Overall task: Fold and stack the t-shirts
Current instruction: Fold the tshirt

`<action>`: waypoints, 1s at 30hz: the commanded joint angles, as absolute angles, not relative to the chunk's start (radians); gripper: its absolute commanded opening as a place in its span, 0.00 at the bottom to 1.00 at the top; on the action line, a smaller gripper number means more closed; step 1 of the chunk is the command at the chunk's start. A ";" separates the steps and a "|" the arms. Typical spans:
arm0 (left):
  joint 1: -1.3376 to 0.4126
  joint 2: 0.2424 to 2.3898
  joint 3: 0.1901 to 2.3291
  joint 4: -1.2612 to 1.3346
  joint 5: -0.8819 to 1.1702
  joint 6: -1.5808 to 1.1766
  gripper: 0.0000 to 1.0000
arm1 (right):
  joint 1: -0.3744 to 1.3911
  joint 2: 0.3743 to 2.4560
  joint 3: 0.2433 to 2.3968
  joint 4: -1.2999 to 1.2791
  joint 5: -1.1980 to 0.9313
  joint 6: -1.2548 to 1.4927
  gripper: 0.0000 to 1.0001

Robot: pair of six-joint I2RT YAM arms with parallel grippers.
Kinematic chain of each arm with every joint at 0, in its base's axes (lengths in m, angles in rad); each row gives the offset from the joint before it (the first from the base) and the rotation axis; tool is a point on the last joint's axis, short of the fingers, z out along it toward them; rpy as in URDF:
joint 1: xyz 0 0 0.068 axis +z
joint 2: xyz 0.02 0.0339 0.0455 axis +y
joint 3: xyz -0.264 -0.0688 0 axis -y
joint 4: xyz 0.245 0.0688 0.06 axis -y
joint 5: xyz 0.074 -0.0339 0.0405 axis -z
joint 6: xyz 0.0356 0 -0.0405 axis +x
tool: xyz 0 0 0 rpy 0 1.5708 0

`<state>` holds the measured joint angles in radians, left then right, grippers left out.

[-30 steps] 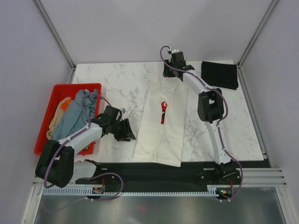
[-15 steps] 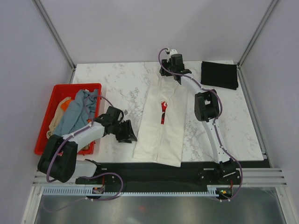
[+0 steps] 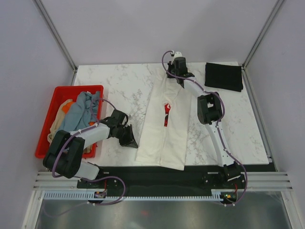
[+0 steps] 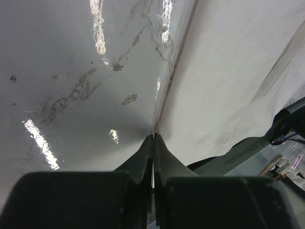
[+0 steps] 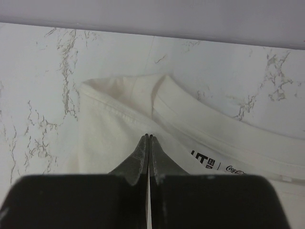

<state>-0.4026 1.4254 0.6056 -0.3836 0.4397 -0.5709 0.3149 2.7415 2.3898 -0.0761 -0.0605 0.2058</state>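
Right pincer (image 5: 148, 136) clenched at cream t-shirt (image 3: 175, 133) collar — left pincer (image 4: 153, 136) clenched at its edge.

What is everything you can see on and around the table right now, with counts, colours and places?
cream-white t-shirt: one, cream with red chest print, folded lengthwise, table centre
black t-shirt: one, black, folded, far right corner
grey-blue shirt: one, heaped in the crate
orange shirt: one, in the crate
tan shirt: one, in the crate
crate: one, red, left side
table: one, white marble
left gripper: black, shut, at the cream shirt's near left edge
right gripper: black, shut, at its collar
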 commanded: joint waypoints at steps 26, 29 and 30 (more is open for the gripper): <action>-0.429 1.402 0.560 -0.342 0.425 -0.627 0.02 | 0.302 2.591 2.260 -0.026 0.186 0.368 0.00; -0.433 1.390 0.557 -0.345 0.419 -0.634 0.02 | 0.304 2.589 2.255 -0.025 0.187 0.385 0.00; -0.434 1.387 0.552 -0.344 0.419 -0.635 0.02 | 0.304 2.586 2.249 -0.025 0.198 0.390 0.00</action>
